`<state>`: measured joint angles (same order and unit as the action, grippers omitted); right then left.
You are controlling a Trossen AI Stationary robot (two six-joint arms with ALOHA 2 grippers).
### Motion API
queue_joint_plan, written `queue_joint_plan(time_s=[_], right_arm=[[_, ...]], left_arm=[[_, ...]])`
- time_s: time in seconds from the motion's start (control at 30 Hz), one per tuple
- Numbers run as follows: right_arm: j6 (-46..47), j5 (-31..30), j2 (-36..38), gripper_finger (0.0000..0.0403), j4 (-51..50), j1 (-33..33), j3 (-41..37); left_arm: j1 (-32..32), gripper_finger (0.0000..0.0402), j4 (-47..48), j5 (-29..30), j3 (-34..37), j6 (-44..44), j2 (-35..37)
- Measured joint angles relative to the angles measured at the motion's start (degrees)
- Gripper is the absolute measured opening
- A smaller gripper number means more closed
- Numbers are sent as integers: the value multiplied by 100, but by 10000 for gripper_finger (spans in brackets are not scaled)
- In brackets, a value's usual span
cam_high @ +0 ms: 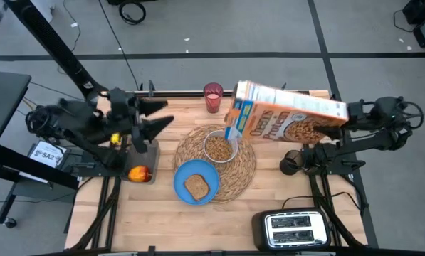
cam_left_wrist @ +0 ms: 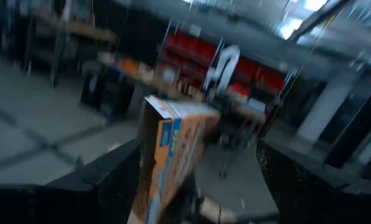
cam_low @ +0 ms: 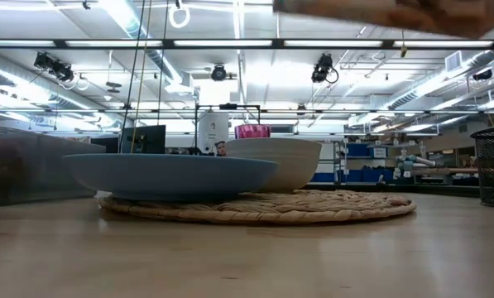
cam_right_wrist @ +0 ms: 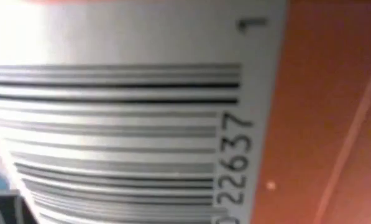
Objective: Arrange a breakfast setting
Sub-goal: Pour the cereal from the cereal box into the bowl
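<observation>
One Cheerios box (cam_high: 287,117) lengthwise sideways, mouth over bowl (cam_high: 219,147)

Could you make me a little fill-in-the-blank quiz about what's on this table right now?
1. The right gripper holds the orange cereal box tipped over the small white ____.
2. The toast slice lies on the ____ plate.
3. The red apple sits off the round woven placemat, on the ____ arm's side.
4. The left gripper hangs open, holding ____.

Missing words: bowl; blue; left; nothing
</observation>
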<state>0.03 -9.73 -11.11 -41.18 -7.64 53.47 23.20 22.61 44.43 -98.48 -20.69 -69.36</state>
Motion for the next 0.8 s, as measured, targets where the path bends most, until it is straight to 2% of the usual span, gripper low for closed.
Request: queue_joint_plan(time_s=[0.2,0.4,0.53,0.63,0.7,0.8], right_arm=[[138,127,-48,222,1469,0,0],[17,406,-313,214,3588,0,0],[-17,638,-782,213,5168,0,-44],[-1,1042,-1306,212,6540,-5,-75],[0,1290,-1736,212,7444,-4,-76],[27,1426,-2375,211,8495,-4,-76]], left_arm=[[-165,315,-1740,-3,0,1440,0],[-503,315,-2929,-10,-11,1862,-212],[-848,315,-2993,-13,-9,1834,-492],[-1109,315,-2983,-27,-7,1843,-771],[-1281,315,-2996,-304,-7,1852,-988],[-1517,315,-3242,-1200,-2,1860,-1356]])
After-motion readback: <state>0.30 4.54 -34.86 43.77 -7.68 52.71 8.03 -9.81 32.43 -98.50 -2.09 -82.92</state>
